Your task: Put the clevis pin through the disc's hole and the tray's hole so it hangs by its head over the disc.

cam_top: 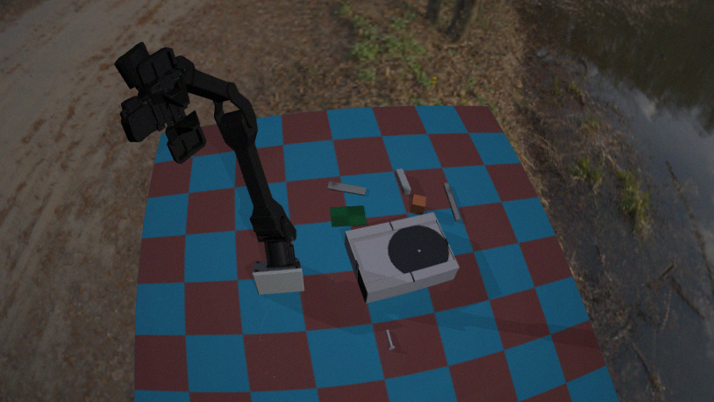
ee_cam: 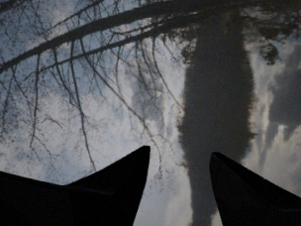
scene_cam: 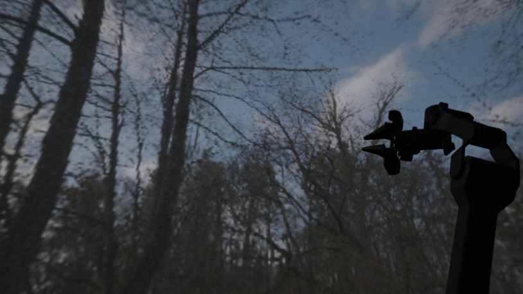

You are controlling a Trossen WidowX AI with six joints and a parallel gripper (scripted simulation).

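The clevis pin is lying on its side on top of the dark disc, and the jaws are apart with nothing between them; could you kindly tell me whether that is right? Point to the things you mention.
Not quite: the top view shows the clevis pin (cam_top: 389, 339) lying on its side on the checkered table (cam_top: 273, 360), beside the tray (cam_top: 372, 254), rather than on the dark disc (cam_top: 405, 251). The rest is right.

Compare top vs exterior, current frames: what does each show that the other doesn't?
Only top: the pin lying on the checkered table, the dark disc in the pale tray, a green rectangle, an orange block, three loose grey bars and the arm's pale base block.

Only exterior: the sky, and the tool in profile, fingers apart with nothing between them.

Both: the black arm, its tool raised, and trees or trunks outdoors.
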